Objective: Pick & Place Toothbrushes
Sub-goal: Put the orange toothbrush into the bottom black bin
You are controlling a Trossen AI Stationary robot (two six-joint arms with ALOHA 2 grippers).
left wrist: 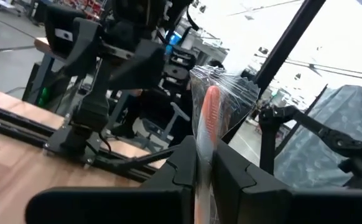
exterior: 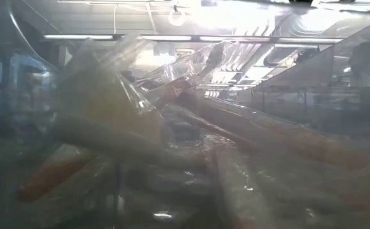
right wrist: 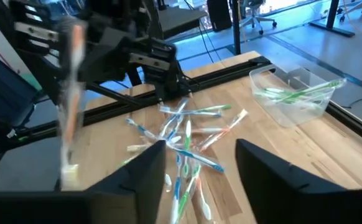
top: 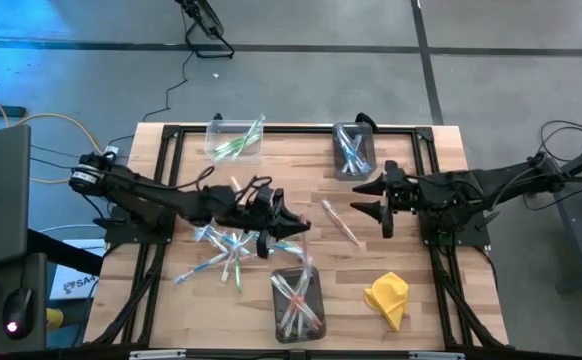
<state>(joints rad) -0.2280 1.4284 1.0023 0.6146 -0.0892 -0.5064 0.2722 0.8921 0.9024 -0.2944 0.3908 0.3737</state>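
The left end effector [left wrist: 204, 177] gripped a wrapped pink toothbrush [left wrist: 209, 118]; the right end effector [right wrist: 199, 158] stood open over the desk [top: 351, 265]; some writing was legible on a white box, seemingly.

Left gripper [left wrist: 204, 177] shut on a wrapped pink-red toothbrush [left wrist: 210, 121], clamped between the dark fingers [left wrist: 178, 171] and standing upright toward 12 o'clock. Right arm [left wrist: 116, 56] looming at 10 o'clock over black framing [left wrist: 75, 140]. Wooden table [left wrist: 13, 168] at 8 o'clock.
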